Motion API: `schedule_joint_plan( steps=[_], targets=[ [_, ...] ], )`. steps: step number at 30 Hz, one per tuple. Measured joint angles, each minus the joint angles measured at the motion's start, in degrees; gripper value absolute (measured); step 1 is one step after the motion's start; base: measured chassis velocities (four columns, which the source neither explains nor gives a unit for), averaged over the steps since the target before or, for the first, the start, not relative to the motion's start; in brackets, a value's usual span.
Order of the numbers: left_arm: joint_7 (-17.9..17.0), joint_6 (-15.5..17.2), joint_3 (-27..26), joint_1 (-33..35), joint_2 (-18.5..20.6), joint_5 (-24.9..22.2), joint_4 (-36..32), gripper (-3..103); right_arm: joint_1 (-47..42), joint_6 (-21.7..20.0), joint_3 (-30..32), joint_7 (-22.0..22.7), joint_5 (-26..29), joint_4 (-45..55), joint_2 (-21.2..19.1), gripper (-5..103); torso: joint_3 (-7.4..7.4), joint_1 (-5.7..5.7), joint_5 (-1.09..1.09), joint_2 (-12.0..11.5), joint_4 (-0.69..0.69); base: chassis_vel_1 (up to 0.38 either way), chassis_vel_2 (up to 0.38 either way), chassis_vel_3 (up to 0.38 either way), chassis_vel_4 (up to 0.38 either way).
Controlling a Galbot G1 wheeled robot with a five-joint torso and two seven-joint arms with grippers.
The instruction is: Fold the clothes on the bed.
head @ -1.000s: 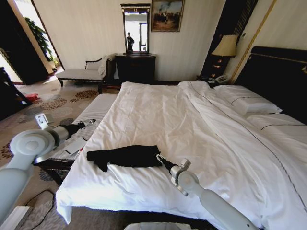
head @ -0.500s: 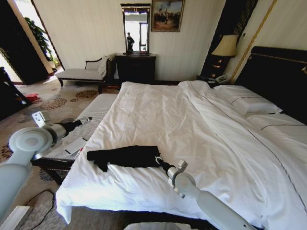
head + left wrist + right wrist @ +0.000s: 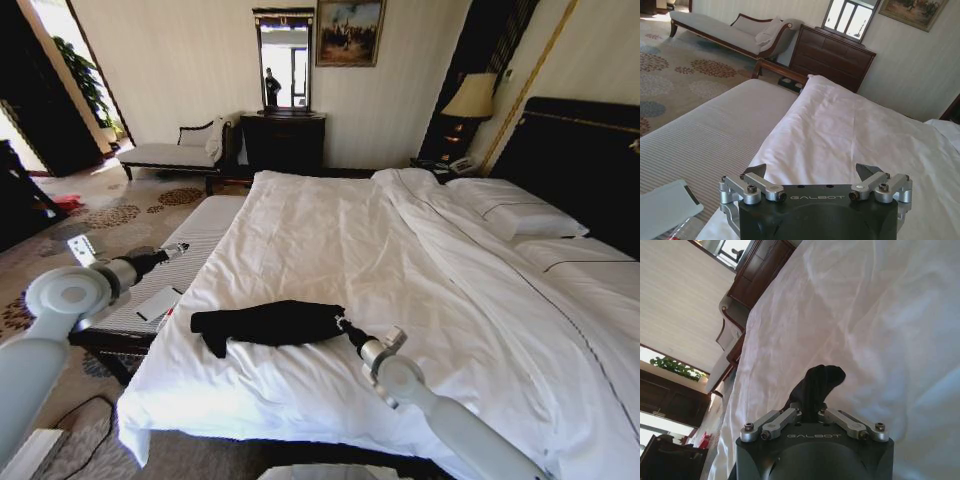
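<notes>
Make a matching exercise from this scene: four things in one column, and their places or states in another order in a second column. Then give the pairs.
Things:
1. black soft-fabric T-shirt
2. left pincer
3. right pincer
4. large white-sheeted double bed

Places or states:
A. shut on black cloth
B. open, out over the striped bench
C. bunched near the bed's near edge
D. bears the T-shirt

Pairs: 1-C, 2-B, 3-A, 4-D
</notes>
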Motion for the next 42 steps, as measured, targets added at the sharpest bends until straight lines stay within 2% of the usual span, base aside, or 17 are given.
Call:
schedule_joint_plan(
  steps=[3, 5, 8, 12, 16, 19, 20, 22, 23, 27, 28, 34, 42],
  targets=[
    [0.5, -0.2, 0.0, -0.1, -0.1, 0.4, 0.2, 100, -3.0, -0.3, 3.8, -0.1, 1.3, 2.6, -4.4, 8, 0.00, 0.00, 0.02, 0.0, -0.02, 0.000, 0.000, 0.000, 0.000],
    [0.5, -0.2, 0.0, -0.1, -0.2, 0.5, 0.3, 100, -3.4, -0.4, 4.2, -0.2, 1.5, 2.9, -5.1, 8, 0.00, 0.00, 0.01, 0.0, -0.03, 0.000, 0.000, 0.000, 0.000],
    [0.6, -0.3, -0.4, -0.2, -0.6, 0.8, 0.3, 100, -4.2, -0.9, 5.8, -0.5, 2.4, 3.7, -8.3, 8, 0.00, -0.01, 0.02, 0.0, 0.00, 0.000, 0.000, 0.000, 0.000],
    [0.6, -0.4, -0.6, -0.5, -0.7, 0.8, 0.3, 100, -3.1, -1.1, 5.2, -0.5, 2.1, 3.4, -9.3, 8, 0.00, 0.00, 0.01, 0.0, -0.01, 0.000, 0.000, 0.000, 0.000],
    [0.6, -0.6, -1.3, -0.8, -0.7, 0.7, 0.0, 100, 1.2, -1.2, 1.0, 0.1, 0.7, 3.9, -9.1, 8, 0.00, 0.00, 0.01, 0.0, 0.00, 0.000, 0.000, 0.000, 0.000],
    [0.2, -0.8, -1.8, -1.7, -0.8, 0.7, -0.5, 100, 5.8, -1.9, -5.2, -0.2, -2.0, 4.1, -7.7, 8, 0.00, 0.00, 0.00, 0.0, 0.01, 0.000, 0.000, 0.000, 0.000],
    [0.2, -0.8, -1.8, -1.7, -0.8, 0.7, -0.5, 100, 5.8, -1.9, -5.2, -0.2, -2.0, 4.1, -7.7, 8, 0.00, 0.00, 0.00, 0.0, 0.01, 0.000, 0.000, 0.000, 0.000],
    [-0.3, -0.9, -1.8, -2.3, -0.8, 0.7, -0.7, 100, 9.9, -2.4, -11.8, -1.1, -4.3, 3.4, -6.0, 8, 0.00, 0.00, 0.01, 0.0, -0.02, 0.000, 0.000, 0.000, 0.000],
    [-0.3, -0.9, -1.8, -2.3, -0.8, 0.7, -0.7, 100, 9.9, -2.4, -11.8, -1.1, -4.3, 3.4, -6.0, 8, 0.00, 0.00, 0.01, 0.0, -0.02, 0.000, 0.000, 0.000, 0.000],
    [-1.0, -0.9, -1.8, -1.4, -1.0, 1.3, -1.2, 100, 20.5, -2.7, -23.6, -4.1, -7.6, -1.9, -1.5, 8, 0.00, 0.00, 0.01, 0.0, 0.01, 0.000, 0.000, 0.000, 0.000],
    [-1.0, -0.9, -1.8, -1.4, -1.0, 1.3, -1.2, 100, 20.5, -2.7, -23.6, -4.1, -7.6, -1.9, -1.5, 8, 0.00, 0.00, 0.01, 0.0, 0.01, 0.000, 0.000, 0.000, 0.000],
    [-1.8, -0.9, -2.3, -0.7, -0.8, 1.7, -1.0, 100, 29.4, -2.0, -32.5, -6.5, -8.0, -8.9, 5.0, 8, 0.00, 0.00, -0.02, 0.0, 0.00, 0.000, 0.000, 0.000, 0.000],
    [-2.0, -1.0, -2.8, -0.4, -0.4, 2.1, -0.3, 100, 31.7, -1.3, -38.5, -6.5, -8.7, -11.2, 9.8, 8, 0.00, 0.00, 0.00, 0.0, 0.00, 0.000, 0.000, 0.000, 0.000]
  ],
)
